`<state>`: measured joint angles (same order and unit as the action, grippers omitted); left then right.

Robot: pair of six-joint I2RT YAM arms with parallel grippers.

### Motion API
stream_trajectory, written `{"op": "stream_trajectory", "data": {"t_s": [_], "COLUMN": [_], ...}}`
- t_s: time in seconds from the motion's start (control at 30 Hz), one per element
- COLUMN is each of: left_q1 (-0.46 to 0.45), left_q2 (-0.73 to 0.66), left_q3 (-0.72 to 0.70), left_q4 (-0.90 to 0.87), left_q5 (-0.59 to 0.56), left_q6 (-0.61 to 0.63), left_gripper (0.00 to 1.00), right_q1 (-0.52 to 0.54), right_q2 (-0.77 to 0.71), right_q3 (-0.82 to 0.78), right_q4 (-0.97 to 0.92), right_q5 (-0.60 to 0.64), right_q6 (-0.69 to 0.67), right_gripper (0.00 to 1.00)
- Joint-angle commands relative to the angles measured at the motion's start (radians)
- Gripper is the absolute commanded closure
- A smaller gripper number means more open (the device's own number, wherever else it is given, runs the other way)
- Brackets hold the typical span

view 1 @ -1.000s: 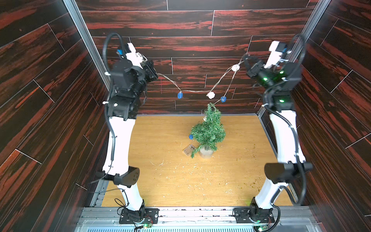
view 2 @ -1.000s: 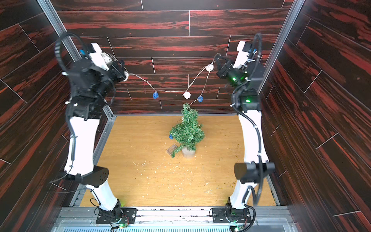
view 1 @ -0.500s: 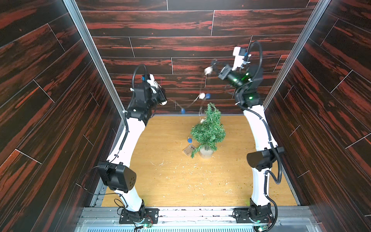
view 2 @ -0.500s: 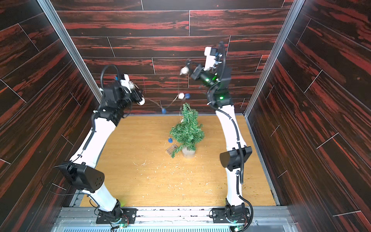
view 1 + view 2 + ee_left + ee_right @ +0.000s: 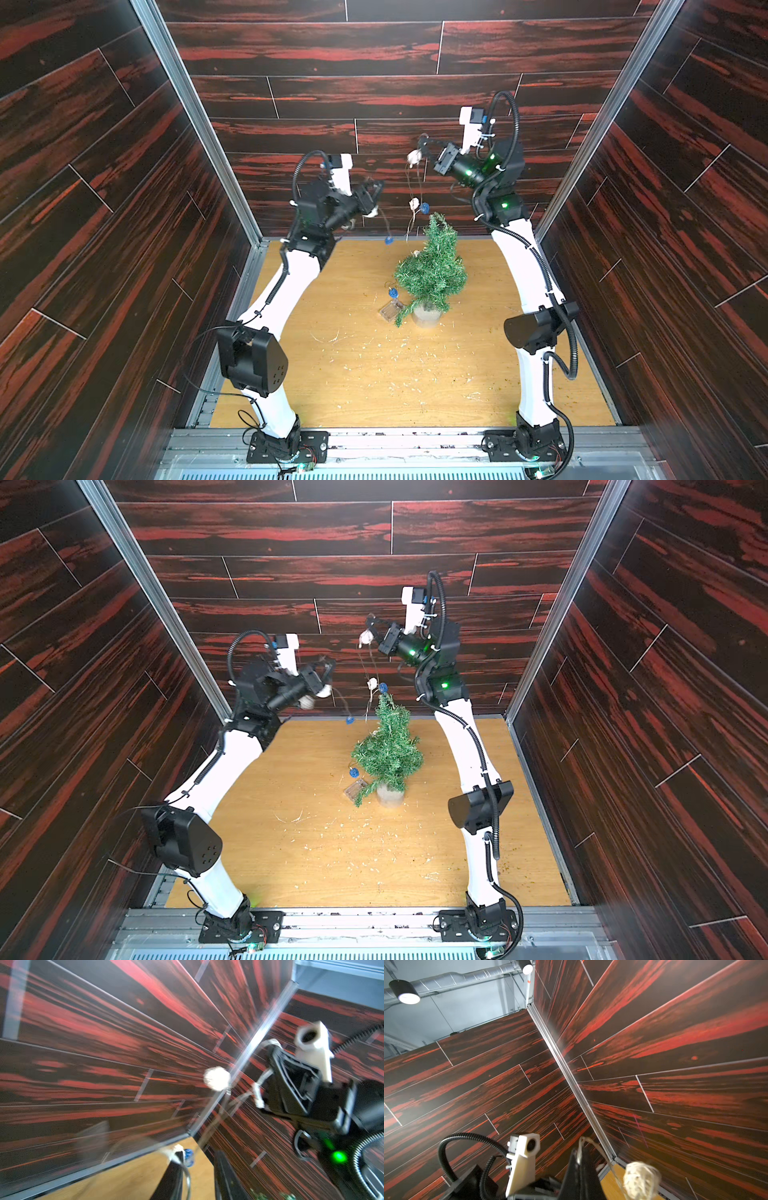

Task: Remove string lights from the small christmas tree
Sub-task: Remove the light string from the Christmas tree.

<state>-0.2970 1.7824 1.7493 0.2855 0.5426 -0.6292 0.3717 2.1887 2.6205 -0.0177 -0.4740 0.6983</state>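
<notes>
Dark, red-streaked plank walls (image 5: 374,45) enclose a fleck-strewn wooden tabletop (image 5: 374,374) where the small christmas tree (image 5: 432,270) stands. Above it, the right gripper (image 5: 424,143) pinches the dangling string lights (image 5: 414,203). The left gripper (image 5: 198,1159) is spread, with wire against one finger.

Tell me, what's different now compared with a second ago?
Both arms swung inward from the side walls, and the left one also dropped lower. The string lights, stretched taut between them before, now sag in loops above the tree. The left tool has opened its grip; the right tool stays shut on the lights. Tree and battery box haven't moved.
</notes>
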Motion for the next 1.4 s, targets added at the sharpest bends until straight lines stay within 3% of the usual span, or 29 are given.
{"op": "stream_trajectory", "data": {"t_s": [0.0,0.53,0.8,0.9,1.13,1.27,1.37], "left_q1": [-0.010,-0.070,-0.072,-0.072,-0.072,-0.071,-0.063], "left_q2": [0.036,0.225,0.327,0.370,0.364,0.323,0.277], "left_q3": [0.052,0.314,0.460,0.523,0.557,0.558,0.555], "left_q4": [0.033,-0.049,-0.096,-0.111,-0.233,-0.384,-0.497], "left_q5": [0.053,0.063,0.059,0.067,-0.024,-0.154,-0.255], "left_q6": [-0.004,-0.006,-0.025,-0.047,0.024,0.130,0.195], "left_gripper": [0.69,0.56,0.56,0.63,0.99,1.00,1.00], "right_q1": [0.005,0.030,0.036,0.036,0.037,0.036,0.035], "right_q2": [0.031,0.020,0.009,-0.003,-0.022,-0.038,-0.056], "right_q3": [-0.007,-0.017,-0.036,-0.067,-0.076,-0.077,-0.086], "right_q4": [0.005,-0.002,0.002,0.017,-0.013,-0.054,-0.097], "right_q5": [0.017,0.006,-0.014,-0.022,-0.009,-0.001,0.004], "right_q6": [0.006,0.011,0.021,0.023,-0.026,-0.064,-0.099], "right_gripper": [1.00,1.00,1.00,1.00,1.00,0.99,0.81]}}
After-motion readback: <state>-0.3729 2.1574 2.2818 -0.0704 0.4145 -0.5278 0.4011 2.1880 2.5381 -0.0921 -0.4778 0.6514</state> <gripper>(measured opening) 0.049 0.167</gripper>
